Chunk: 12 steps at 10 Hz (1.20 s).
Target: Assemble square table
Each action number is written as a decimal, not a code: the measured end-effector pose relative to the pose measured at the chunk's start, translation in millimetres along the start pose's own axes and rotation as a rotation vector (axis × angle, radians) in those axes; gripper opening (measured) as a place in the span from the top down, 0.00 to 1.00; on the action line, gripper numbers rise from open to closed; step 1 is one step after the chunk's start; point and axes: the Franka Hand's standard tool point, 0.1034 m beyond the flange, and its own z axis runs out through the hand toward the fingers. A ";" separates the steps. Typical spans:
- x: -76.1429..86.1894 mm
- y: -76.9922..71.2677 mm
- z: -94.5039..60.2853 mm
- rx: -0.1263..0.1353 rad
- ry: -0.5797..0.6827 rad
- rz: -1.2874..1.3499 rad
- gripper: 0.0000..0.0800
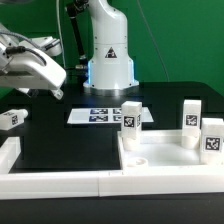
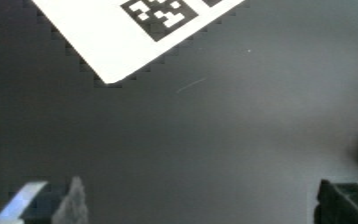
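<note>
The square tabletop (image 1: 165, 165), a white slab with a raised rim, lies at the exterior view's front right. Three white tagged legs stand upright at it: one at its back-left corner (image 1: 131, 116), one at the back (image 1: 190, 116), one at the right edge (image 1: 212, 138). Another leg (image 1: 10, 119) lies on the black table at the far left. My gripper (image 1: 57, 93) hangs above the table at the left, apart from all parts. In the wrist view the gripper (image 2: 202, 205) is open and empty, with only black table between the fingers (image 2: 55, 200).
The marker board (image 1: 104, 114) lies in front of the robot base (image 1: 108, 60); its corner shows in the wrist view (image 2: 131, 30). White border rails (image 1: 50, 184) run along the front and left.
</note>
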 end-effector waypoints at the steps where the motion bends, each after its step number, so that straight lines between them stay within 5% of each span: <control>1: 0.1 2.7 1.7 -0.003 -0.004 -0.008 0.19; 2: -0.6 26.5 18.9 -0.035 -0.045 -0.047 0.19; 3: 1.2 55.4 31.0 -0.033 -0.090 -0.069 0.19; 5: 4.1 96.2 33.1 -0.154 -0.127 -0.098 0.19; 9: 3.9 95.0 36.5 -0.152 -0.137 -0.105 0.19; 12: 17.5 128.7 37.0 -0.186 -0.168 -0.151 0.19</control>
